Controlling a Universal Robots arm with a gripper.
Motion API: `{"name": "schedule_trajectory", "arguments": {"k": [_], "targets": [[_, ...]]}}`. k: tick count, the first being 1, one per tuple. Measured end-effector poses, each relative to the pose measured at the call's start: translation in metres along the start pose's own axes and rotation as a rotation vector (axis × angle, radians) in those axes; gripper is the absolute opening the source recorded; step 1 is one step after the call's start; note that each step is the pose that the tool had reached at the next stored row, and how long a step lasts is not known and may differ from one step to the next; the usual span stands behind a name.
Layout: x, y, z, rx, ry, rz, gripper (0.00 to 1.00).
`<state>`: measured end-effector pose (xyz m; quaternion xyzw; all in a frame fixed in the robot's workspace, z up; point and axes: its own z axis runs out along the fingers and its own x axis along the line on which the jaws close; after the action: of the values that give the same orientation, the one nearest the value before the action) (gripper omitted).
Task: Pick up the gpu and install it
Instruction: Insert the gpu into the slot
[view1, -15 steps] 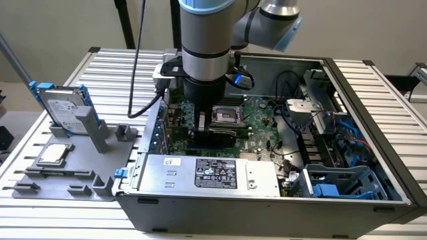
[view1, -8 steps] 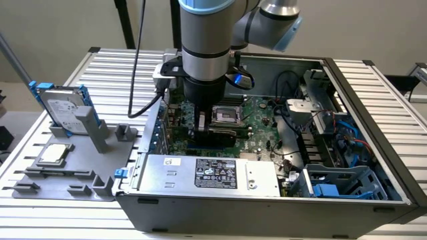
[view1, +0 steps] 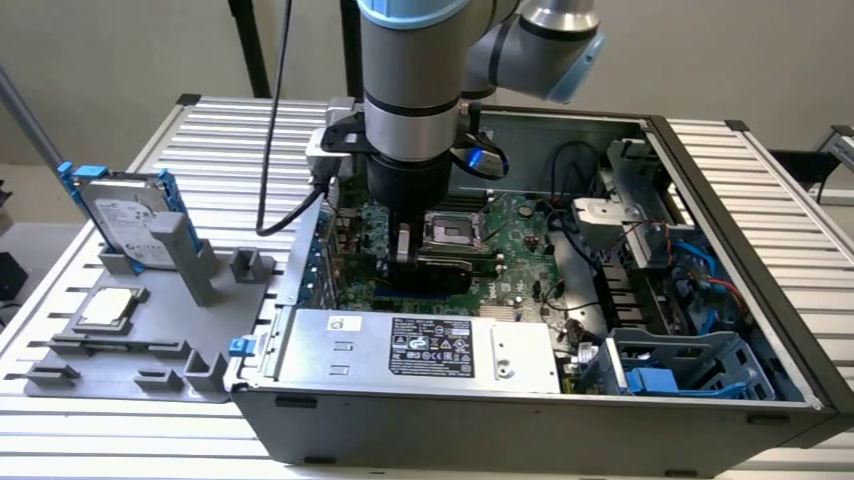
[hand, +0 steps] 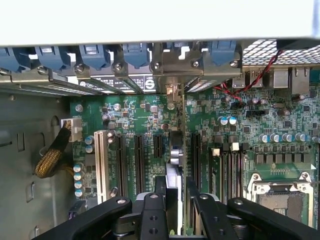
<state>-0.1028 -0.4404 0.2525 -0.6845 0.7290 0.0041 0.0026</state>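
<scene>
While the gpu (hand: 178, 165) stands on edge over the green motherboard (hand: 280, 130), seen from the wrist as a thin card running straight away from the camera, its silver bracket (hand: 172, 65) meets the row of rear slot covers at the case's back wall. The card sits in line with one of the long black expansion slots (hand: 138, 157), with more slots beside it, and it looks seated or very nearly so, though the contact edge is hard to make out. The pincer (hand: 175, 210) is narrowed onto the card, one black finger on each face, gripping its near end. In the exterior view the arm (view1: 414, 90) drops straight down into the open computer case (view1: 747, 250), the pincer (view1: 407, 265) low over the board just beside the CPU socket (view1: 451, 232). The power supply (view1: 414, 345) lies along the case's near side. On the slatted surface (view1: 80, 440), toward the exterior view's left, a grey holder tray (view1: 147, 330) carries an upright hard drive (view1: 127, 215) with blue rails and a small square CPU chip (view1: 107, 308).
</scene>
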Motion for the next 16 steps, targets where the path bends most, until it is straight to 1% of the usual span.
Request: {"name": "schedule_trajectory", "arguments": {"k": [7,11,12,16], "targets": [[0.0,-0.0001,0.0036,0.0004,-0.0005,0.0,0.27],[0.0,-0.0001,0.0037,0.0005,-0.0006,0.0,0.27],[0.0001,0.0,0.0032,0.0,0.0003,0.0,0.27],[-0.0006,0.0,0.0029,-0.0001,0.0007,0.0,0.27]]}}
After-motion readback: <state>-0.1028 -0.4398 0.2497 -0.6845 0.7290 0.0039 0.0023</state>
